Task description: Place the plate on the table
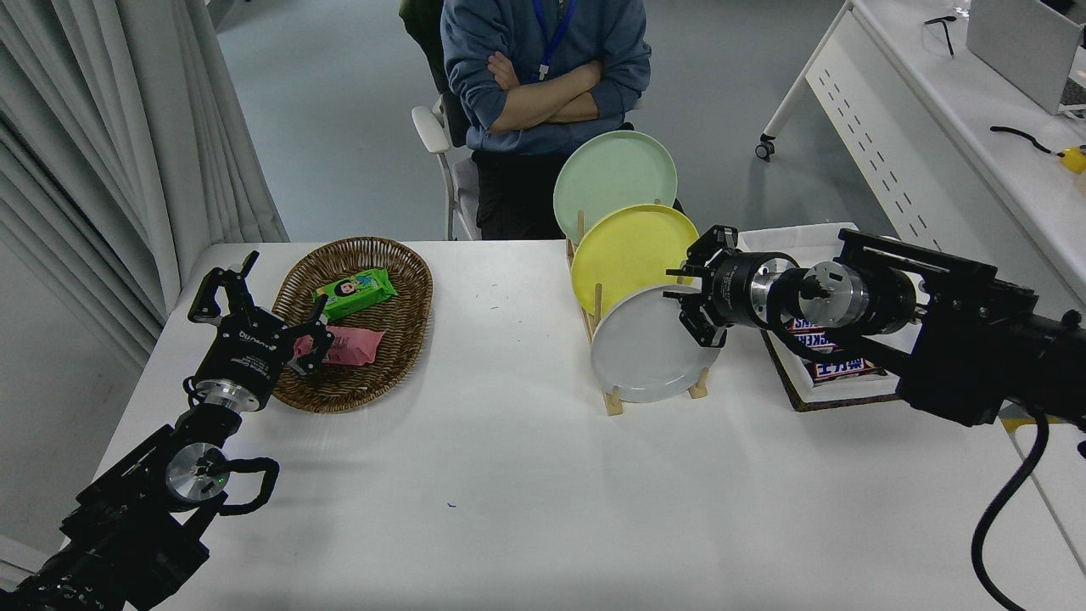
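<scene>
The light-grey plate (645, 348) stands upright in the front slot of a wooden rack (612, 399) on the white table (526, 475). Behind it stand a yellow plate (628, 250) and a mint-green plate (612, 174). My right gripper (691, 293) is open at the grey plate's upper right rim, one finger in front of the rim and one behind it. My left gripper (254, 297) is parked open at the lower left, beside the wicker basket.
A wicker basket (373, 255) with a green pack and a pink pack sits at the left. A tray with snack bars (827, 361) lies under my right arm. A person sits with crossed arms at the far side. A perforated desk (916, 144) stands at the right.
</scene>
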Robot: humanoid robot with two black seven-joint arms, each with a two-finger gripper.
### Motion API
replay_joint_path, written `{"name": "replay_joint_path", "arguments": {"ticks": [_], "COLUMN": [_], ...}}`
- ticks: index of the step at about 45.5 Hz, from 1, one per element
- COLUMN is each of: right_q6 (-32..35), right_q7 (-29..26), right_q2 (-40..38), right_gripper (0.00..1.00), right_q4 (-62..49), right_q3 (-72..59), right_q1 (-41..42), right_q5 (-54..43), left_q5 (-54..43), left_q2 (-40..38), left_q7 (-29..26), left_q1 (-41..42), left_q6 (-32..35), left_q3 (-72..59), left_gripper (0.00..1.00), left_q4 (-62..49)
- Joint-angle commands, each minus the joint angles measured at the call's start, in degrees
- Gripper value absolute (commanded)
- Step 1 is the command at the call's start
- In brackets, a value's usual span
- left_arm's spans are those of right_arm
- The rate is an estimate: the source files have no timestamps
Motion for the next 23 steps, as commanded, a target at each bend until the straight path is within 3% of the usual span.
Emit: {"name": "replay_joint_path", "arguments": {"ticks": [1, 23], "right_q6": [0.0, -0.4], "right_q7": [-0.5, -1.2], "right_q2": [0.0, -0.1], "right_gripper": [0.2, 0.14], "right_q4": [0.0, 0.0], "right_q3": [0.6, 0.9], "right_q1": [-0.1, -0.2], "right_q5": [0.0, -0.1], "left_q5": [0.0, -0.1], "left_q2": [0.0, 0.0], "left_q7": [0.0, 0.0], "left_q1": [0.0, 0.0], "left_q6": [0.0, 0.0], "left_q3": [0.0, 0.0], "left_gripper": [1.0, 1.0], "left_q4": [0.0, 0.0]}}
